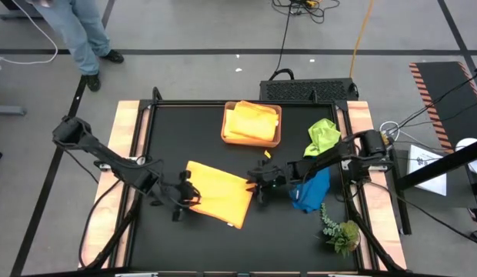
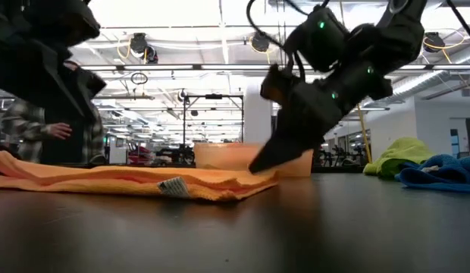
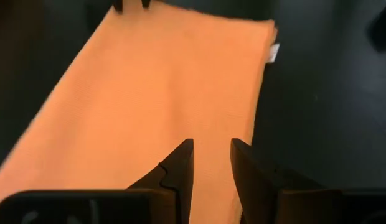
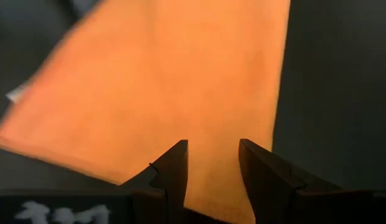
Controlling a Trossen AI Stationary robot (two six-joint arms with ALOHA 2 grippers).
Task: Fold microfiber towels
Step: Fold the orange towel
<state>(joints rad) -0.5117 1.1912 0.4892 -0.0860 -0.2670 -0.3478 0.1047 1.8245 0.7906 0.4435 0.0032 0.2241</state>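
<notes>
An orange towel (image 1: 219, 196) lies folded into a flat strip at the table's middle, and its white tag (image 2: 173, 186) shows at the near edge. My left gripper (image 1: 194, 197) stands open at the strip's left end, with orange cloth showing between its fingers (image 3: 211, 144). My right gripper (image 1: 254, 185) stands open at the strip's right end (image 4: 213, 144), slanting down toward the cloth's edge (image 2: 258, 168). A lime green towel (image 1: 323, 135) and a blue towel (image 1: 311, 191) lie crumpled at the right. Another yellow-orange towel (image 1: 250, 119) lies folded in the tan tray (image 1: 225, 137). My left gripper is open over the towel's left end (image 3: 180, 112); I cannot tell whether it touches the cloth. My right gripper is open with its fingertips (image 2: 259, 163) right at the towel's right end (image 2: 269, 178); I cannot tell whether they touch it.
A leafy green sprig (image 1: 340, 231) lies at the near right corner. The tray stands at the far middle. A person (image 1: 81, 35) stands beyond the table's far left corner and also shows in the low view (image 2: 45, 129). Bare black tabletop (image 1: 223, 246) lies along the near edge.
</notes>
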